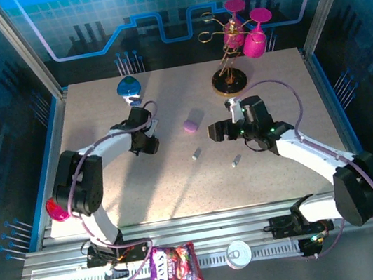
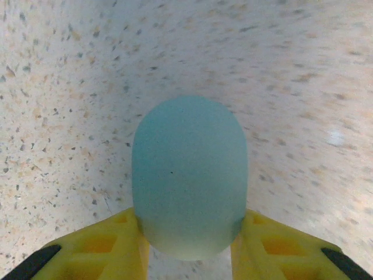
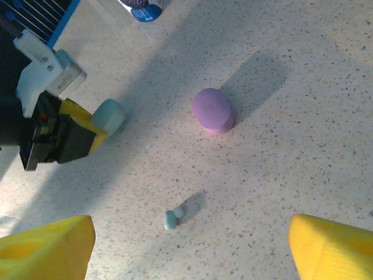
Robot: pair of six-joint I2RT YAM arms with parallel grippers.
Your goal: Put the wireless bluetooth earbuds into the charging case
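A pale blue pebble-shaped charging case (image 2: 189,175) hangs just above the speckled table, and my left gripper (image 2: 189,236) is shut on it, a yellow finger pressed to each side. The right wrist view shows this case (image 3: 109,115) sticking out of the left gripper's fingers (image 3: 81,116). A lilac case (image 1: 193,123) (image 3: 213,109) lies closed mid-table. One pale blue earbud (image 3: 172,217) (image 1: 196,155) lies on the table, in front and to the left of the wide-spread fingers of my open right gripper (image 3: 189,251) (image 1: 219,132). A second earbud (image 1: 235,162) lies further right, near the right arm.
A blue object (image 1: 128,87) sits at the back left. A gold rack with pink glasses (image 1: 241,35) stands at the back centre-right. A candy bag (image 1: 172,266) and a round white tin (image 1: 239,253) lie on the front rail.
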